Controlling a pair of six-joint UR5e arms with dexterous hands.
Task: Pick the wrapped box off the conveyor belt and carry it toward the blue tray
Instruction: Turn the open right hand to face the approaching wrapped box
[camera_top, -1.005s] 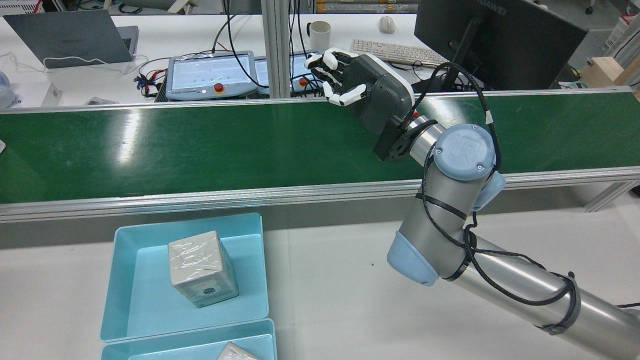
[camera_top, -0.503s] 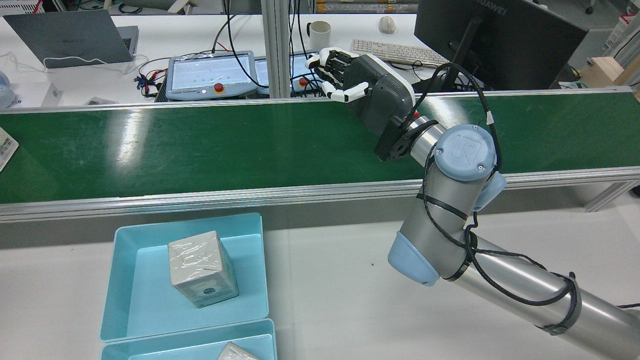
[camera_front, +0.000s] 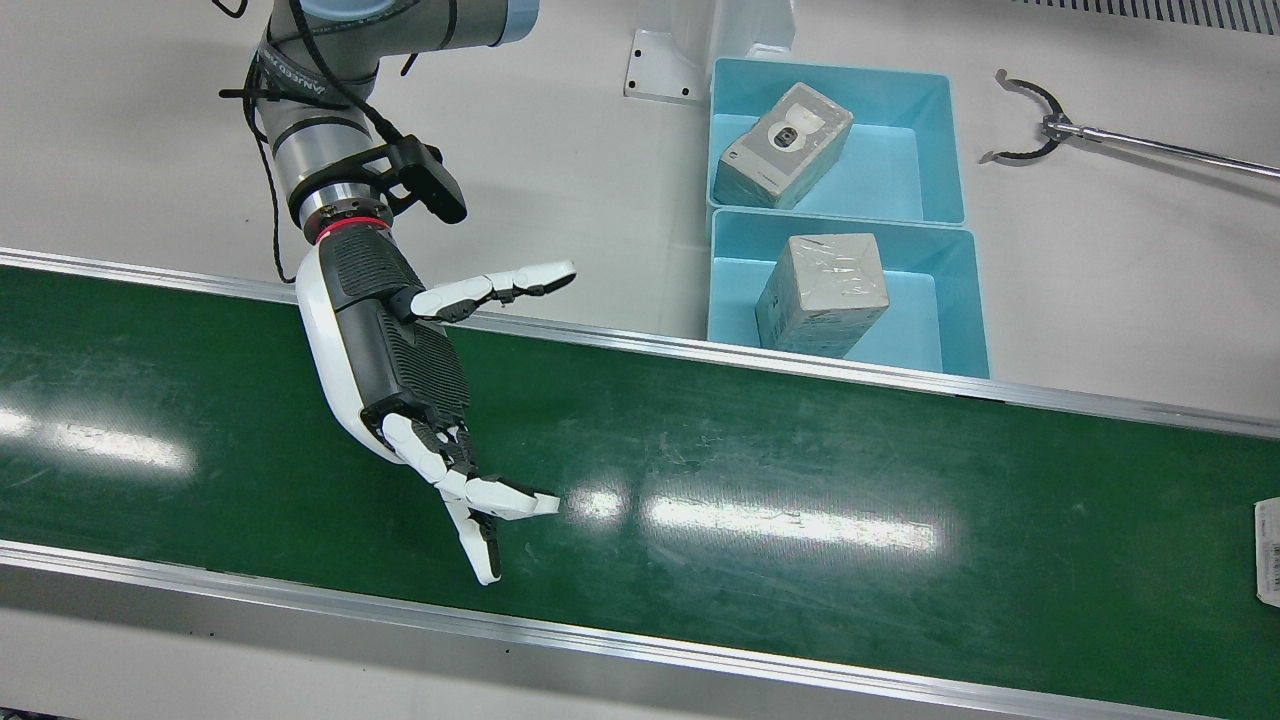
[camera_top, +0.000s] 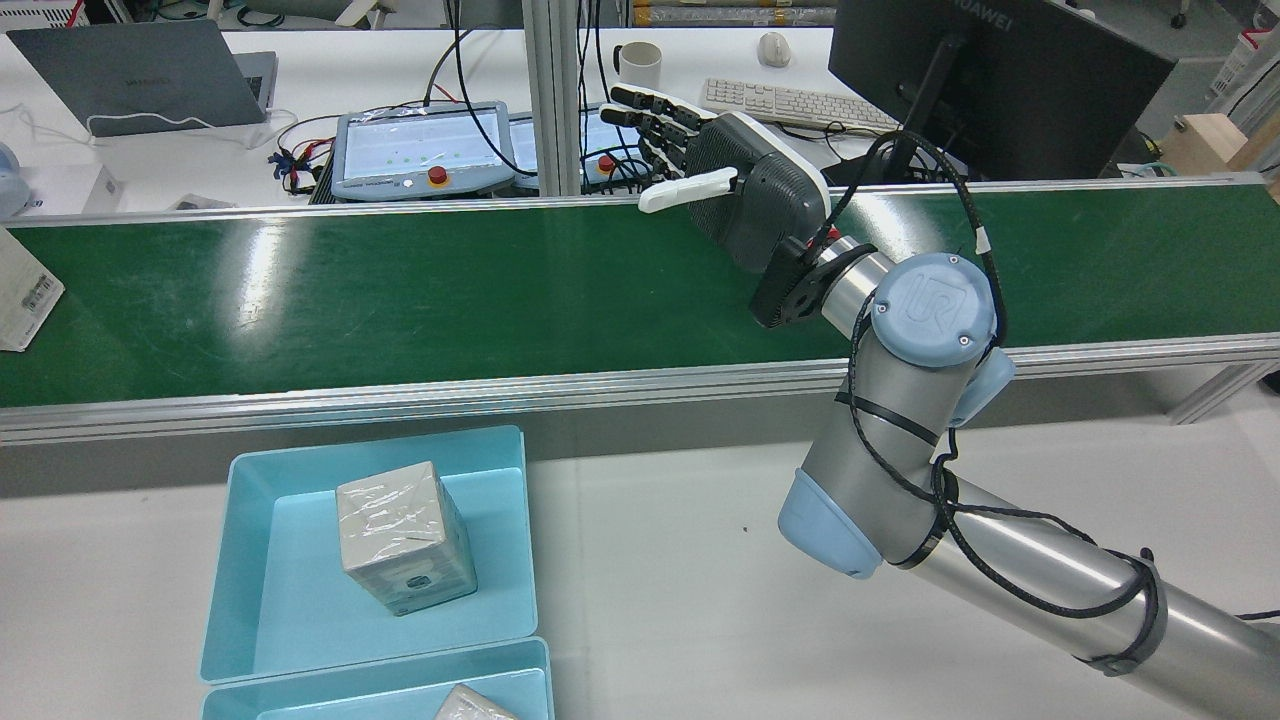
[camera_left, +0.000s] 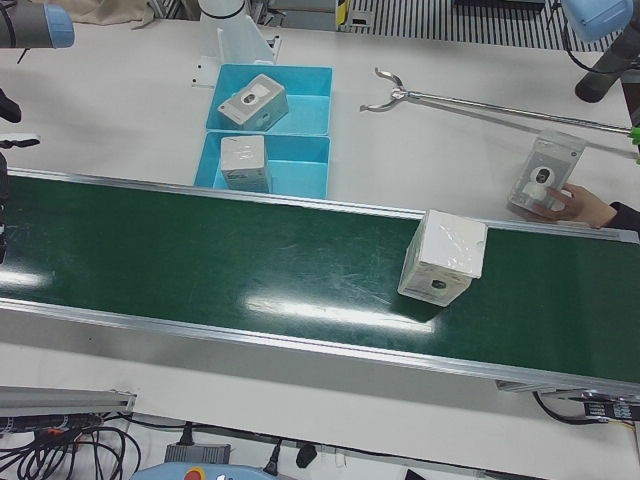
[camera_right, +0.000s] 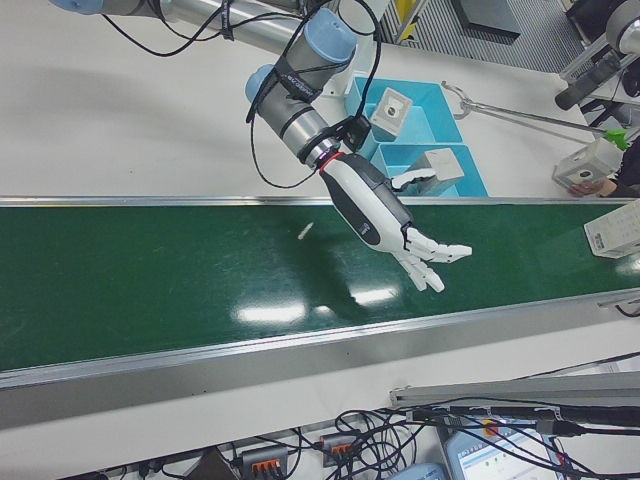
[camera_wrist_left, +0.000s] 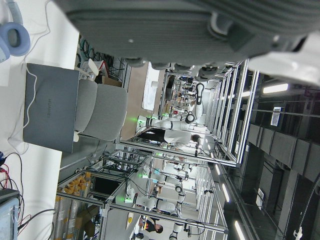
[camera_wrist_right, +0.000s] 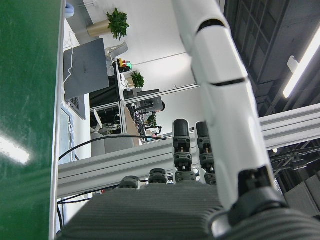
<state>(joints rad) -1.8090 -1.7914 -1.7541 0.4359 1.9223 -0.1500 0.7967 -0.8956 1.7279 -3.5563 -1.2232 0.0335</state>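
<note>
Moved since a second ago: fingers of the right hand (camera_top: 735, 185) that were curled are now stretched out flat, and a wrapped box (camera_top: 25, 290) that was off-frame has slid into the rear view at the belt's left end.
Right hand: hovers over the conveyor belt (camera_front: 800, 500), palm open, thumb spread wide from the other fingers (camera_front: 480, 500), nothing in its grasp; also plain in the right-front view (camera_right: 385, 215).
Wrapped box: upright on the green belt in the left-front view (camera_left: 443, 256), well apart from the right hand, on the side of the belt before the left arm.
Blue tray: two sit side by side on the white table just beside the belt's rail; the nearer blue tray (camera_front: 960, 300) already carries a wrapped carton (camera_front: 822, 294), the farther tray (camera_front: 935, 140) carries another (camera_front: 783, 145).
Left hand: only a dark ribbed underside fills the top of the left hand view (camera_wrist_left: 200, 25); I cannot tell how its fingers stand.
Off to the side: a person's hand (camera_left: 585, 205) holds another carton (camera_left: 545, 175) past the belt's far rail, and a long reacher tool (camera_left: 480, 100) lies across the table.
</note>
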